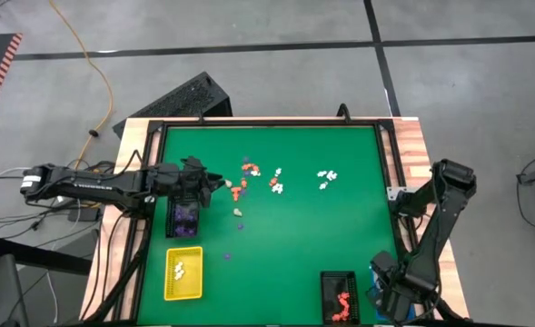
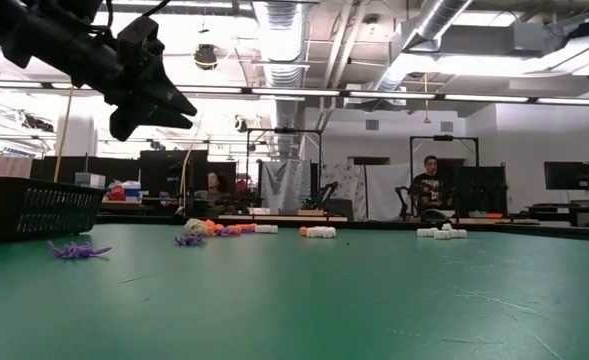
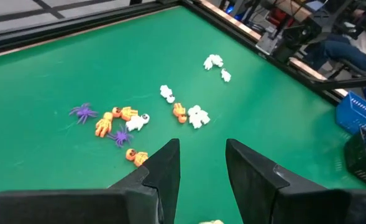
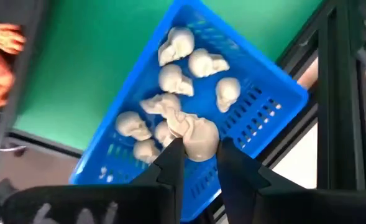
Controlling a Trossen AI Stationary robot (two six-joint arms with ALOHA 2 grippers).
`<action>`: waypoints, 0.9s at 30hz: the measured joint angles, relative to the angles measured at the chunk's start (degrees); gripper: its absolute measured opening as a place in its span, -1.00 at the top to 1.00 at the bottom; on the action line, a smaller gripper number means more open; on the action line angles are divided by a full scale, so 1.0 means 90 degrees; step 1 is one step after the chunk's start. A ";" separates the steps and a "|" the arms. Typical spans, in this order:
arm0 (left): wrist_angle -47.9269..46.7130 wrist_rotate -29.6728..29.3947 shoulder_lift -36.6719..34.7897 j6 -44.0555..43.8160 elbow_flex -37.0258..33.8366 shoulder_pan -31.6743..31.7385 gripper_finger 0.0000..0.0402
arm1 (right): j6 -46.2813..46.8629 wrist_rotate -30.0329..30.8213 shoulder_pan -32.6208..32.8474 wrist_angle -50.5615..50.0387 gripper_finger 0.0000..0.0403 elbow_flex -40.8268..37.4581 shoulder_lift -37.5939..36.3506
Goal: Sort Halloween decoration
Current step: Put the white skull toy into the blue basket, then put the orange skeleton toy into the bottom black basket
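Tiny Halloween figurines lie scattered on the far half of the green mat: orange, purple and white ones (image 3: 123,118), more white ones (image 1: 326,174). My left gripper (image 3: 201,152) hangs open above the mat just left of them, beside a black tray (image 1: 183,218) holding purple pieces. Nothing is between its fingers. My right gripper (image 4: 200,149) is at the table's near right corner, shut on a cream skull figurine (image 4: 200,134) over the blue tray (image 4: 266,99), which holds several cream skulls. The arm hides most of that tray in the high view. My right gripper pinches the cream skull at its lower part (image 4: 198,148) between the two fingertips. The fingers come from above, pointing down. The skull is lifted clear, just above the skulls lying in the blue tray.
A yellow tray (image 1: 183,272) with white pieces stands near left. A black tray (image 1: 340,295) with orange-red pieces stands near right, beside the blue one. A purple spider (image 2: 79,250) lies loose by the left black tray. A black frame (image 1: 272,124) rims the mat. People sit in the room beyond.
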 joint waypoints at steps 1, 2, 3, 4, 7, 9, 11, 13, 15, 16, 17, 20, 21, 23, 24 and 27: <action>0.0006 -0.0005 -0.0002 -0.0002 0.0000 0.0000 0.39 | -0.0038 -0.0002 0.0004 0.0108 0.48 -0.0080 0.0000; 0.0004 -0.0007 -0.0002 0.0000 0.0000 0.0000 0.38 | -0.0064 -0.0013 -0.0007 0.0207 0.46 -0.0158 0.0000; 0.0004 -0.0007 0.0000 0.0000 0.0000 0.0000 0.36 | -0.0070 -0.0043 -0.0012 0.0304 0.43 -0.0240 0.0000; 0.0001 -0.0007 0.0000 0.0000 0.0000 0.0000 0.35 | -0.0083 -0.0055 -0.0010 0.0403 0.40 -0.0323 0.0000; 0.0000 -0.0006 0.0000 0.0000 0.0000 0.0000 0.30 | -0.0086 -0.0114 -0.0014 0.0527 0.26 -0.0464 0.0000; 0.0001 -0.0008 0.0000 0.0002 0.0000 0.0000 0.29 | -0.0136 -0.0117 -0.0014 0.0532 0.15 -0.0464 0.0000; -0.0001 -0.0004 0.0000 0.0000 0.0000 0.0000 0.28 | -0.0187 -0.0158 -0.0012 0.0533 0.04 -0.0463 -0.0023; -0.0001 0.0041 0.0000 0.0002 0.0000 0.0000 0.28 | -0.0239 -0.0163 -0.0055 0.0527 -0.06 -0.0462 -0.0113; -0.0001 0.0093 -0.0009 0.0045 0.0000 0.0000 0.28 | -0.0347 -0.0119 -0.0143 0.0494 -0.12 -0.0462 -0.0275; -0.0001 0.0112 -0.0033 0.0084 0.0000 0.0000 0.28 | -0.0441 0.0008 -0.0209 0.0471 -0.14 -0.0462 -0.0376; 0.0000 0.0124 -0.0064 0.0130 0.0000 0.0000 0.28 | -0.0546 0.0207 -0.0297 0.0436 -0.15 -0.0462 -0.0493; -0.0001 0.0153 -0.0213 0.0163 0.0000 0.0000 0.28 | -0.0973 0.1051 -0.0616 0.0186 -0.15 -0.0462 -0.0934; -0.0001 0.0153 -0.0277 0.0163 0.0000 0.0000 0.28 | -0.1160 0.1369 -0.0758 0.0065 -0.14 -0.0460 -0.1100; -0.0012 0.0154 -0.0431 0.0167 0.0000 0.0000 0.28 | -0.1521 0.2133 -0.1068 -0.0202 -0.12 -0.0457 -0.1395; -0.0029 0.0154 -0.0512 0.0200 0.0000 0.0000 0.28 | -0.1778 0.2598 -0.1248 -0.0314 -0.11 -0.0457 -0.1524; -0.0052 0.0155 -0.0734 0.0319 0.0000 0.0000 0.28 | -0.3054 0.4164 -0.1925 -0.0343 -0.09 -0.0457 -0.1784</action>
